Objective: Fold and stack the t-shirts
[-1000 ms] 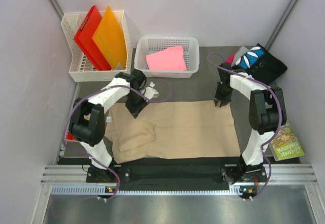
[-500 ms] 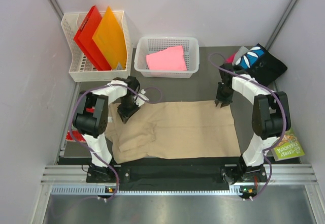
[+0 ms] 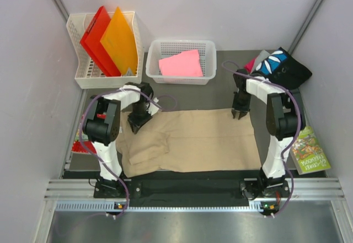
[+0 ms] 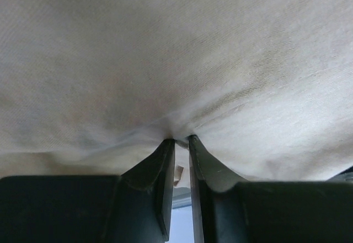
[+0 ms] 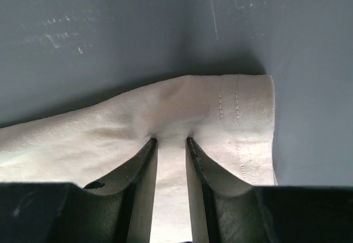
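Tan t-shirt (image 3: 198, 138) lying spread at the centre of the dark table (image 3: 220, 91), gripped at one point in from its far edge. Left gripper (image 3: 137, 120) at about 10 o'clock on the cloth, seen from its own wrist camera nipped almost shut on a puckered fold (image 4: 181, 140). Right gripper (image 3: 238, 112) at about 2 o'clock, part open with the stitched corner lying flat to the right of the fingers (image 5: 171, 139).

Judged a paired hold still to be made, for a reason: taking the cloth near both ends of the far edge to lift it level and carry it toward 6 o'clock, folding the shirt along its length without skewing.

Long axis running 9 to 3 o'clock. Double-stitched hem, and so the bottom of the shirt, apparently at the 3 o'clock end; a rumpled flap, likely a sleeve, doubled over near 8 o'clock. Collar not made out.

Elsewhere, waiting or done: pink t-shirt (image 3: 181, 64) folded in the white basket (image 3: 152, 49) at 12 o'clock; black printed t-shirt (image 3: 282, 66) heaped with others at 2 o'clock. Well apart from both grippers.
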